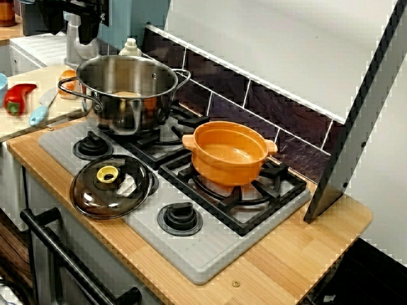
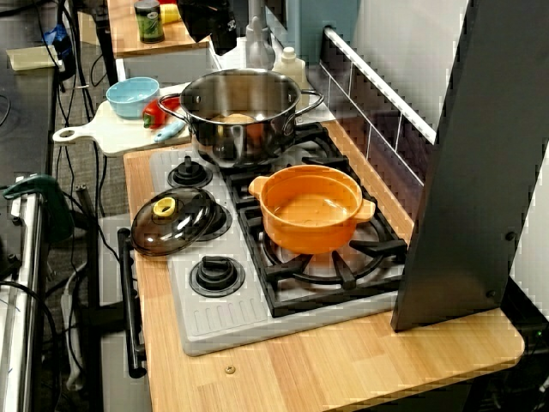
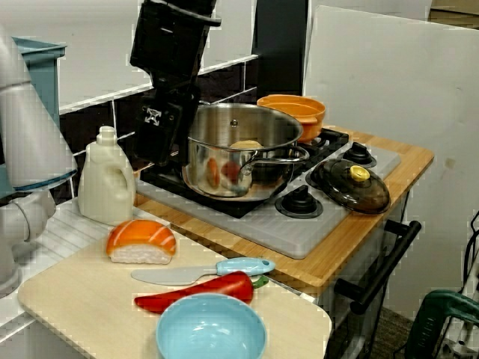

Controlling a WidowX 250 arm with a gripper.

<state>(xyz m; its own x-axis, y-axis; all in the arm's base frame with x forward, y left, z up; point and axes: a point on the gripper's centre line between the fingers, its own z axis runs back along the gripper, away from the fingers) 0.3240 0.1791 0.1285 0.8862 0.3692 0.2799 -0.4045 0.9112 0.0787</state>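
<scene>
My black gripper (image 3: 156,149) hangs just behind the left rim of a steel pot (image 3: 239,153), its tip about level with the rim, and nothing shows in it. In the front view of the stove only its dark body (image 1: 86,25) shows at the top left, above the pot (image 1: 127,95). Whether the jaws are apart is hidden in all views. A tan round item (image 3: 245,143) lies inside the pot. On the far burner sits an orange pot (image 3: 296,111). A dark glass lid (image 3: 352,183) with a yellow knob rests on the stove's front.
A cutting board (image 3: 82,292) left of the stove carries a salmon sushi piece (image 3: 141,241), a blue-handled knife (image 3: 202,271), a red pepper (image 3: 198,290) and a blue bowl (image 3: 211,333). A white bottle (image 3: 106,179) stands behind it. A grey panel (image 2: 480,172) leans at the stove's right.
</scene>
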